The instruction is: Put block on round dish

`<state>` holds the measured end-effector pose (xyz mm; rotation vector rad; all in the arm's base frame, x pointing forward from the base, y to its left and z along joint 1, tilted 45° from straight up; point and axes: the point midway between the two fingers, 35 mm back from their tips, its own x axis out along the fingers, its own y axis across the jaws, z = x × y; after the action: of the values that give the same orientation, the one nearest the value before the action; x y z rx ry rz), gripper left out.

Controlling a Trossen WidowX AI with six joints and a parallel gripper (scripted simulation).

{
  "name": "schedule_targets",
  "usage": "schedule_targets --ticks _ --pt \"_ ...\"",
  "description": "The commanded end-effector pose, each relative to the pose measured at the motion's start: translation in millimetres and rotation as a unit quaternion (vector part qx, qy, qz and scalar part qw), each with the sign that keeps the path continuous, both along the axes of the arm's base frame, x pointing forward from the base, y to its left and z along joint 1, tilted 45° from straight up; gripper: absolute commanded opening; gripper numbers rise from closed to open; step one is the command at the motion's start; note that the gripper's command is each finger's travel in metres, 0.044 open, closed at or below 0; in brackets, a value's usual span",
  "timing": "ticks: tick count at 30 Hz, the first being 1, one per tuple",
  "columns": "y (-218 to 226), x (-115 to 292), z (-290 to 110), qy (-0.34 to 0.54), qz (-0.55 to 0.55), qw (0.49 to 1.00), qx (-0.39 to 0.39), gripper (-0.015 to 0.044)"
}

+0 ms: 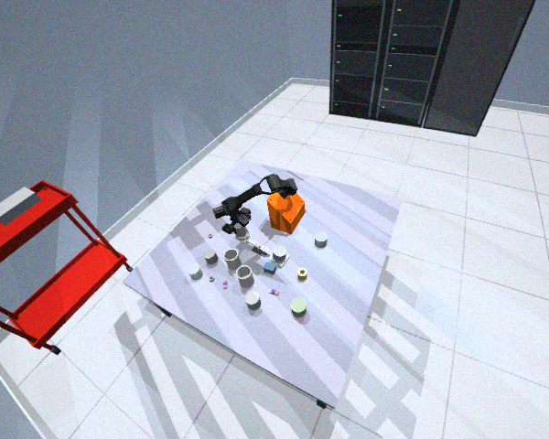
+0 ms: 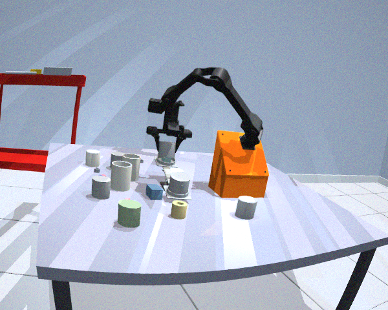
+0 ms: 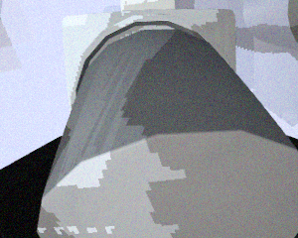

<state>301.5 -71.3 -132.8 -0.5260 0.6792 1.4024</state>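
Where the exterior view gives the clearest side-on look, the pincer (image 2: 167, 143) sits just above centre frame, clamped on a grey cup (image 2: 166, 146) raised slightly off the far pad of the balance (image 2: 170, 178).

- Far pad: a dark round patch (image 2: 166, 160) lies under the raised cup; whether this is the block cannot be told.
- Second cup (image 2: 179, 184): upright on the near pad, centre frame, apart from the pincer.
- Blue cube (image 2: 154, 191): on the tabletop (image 2: 220, 240), just left of the second cup.
- Green disc (image 2: 129, 212): lower left of centre.
- Yellow ring (image 2: 179, 209): right of the green disc.
- Orange base (image 2: 239, 166): right of centre, carrying the arm.

The top view shows the balance bar (image 1: 256, 246) running between the pads, but the arm hides the held cup there. The wrist view is filled by the cup wall (image 3: 176, 159), with a pale pad (image 3: 149, 34) beyond it at the upper edge.
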Motion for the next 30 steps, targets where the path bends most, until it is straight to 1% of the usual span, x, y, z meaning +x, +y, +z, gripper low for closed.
schedule_targets --ticks 1,30 --pt "-14 2 3 -0.007 -0.001 1.000 -0.014 0.0000" --pt "-38 -3 31 -0.006 0.000 1.000 -0.013 0.0000"
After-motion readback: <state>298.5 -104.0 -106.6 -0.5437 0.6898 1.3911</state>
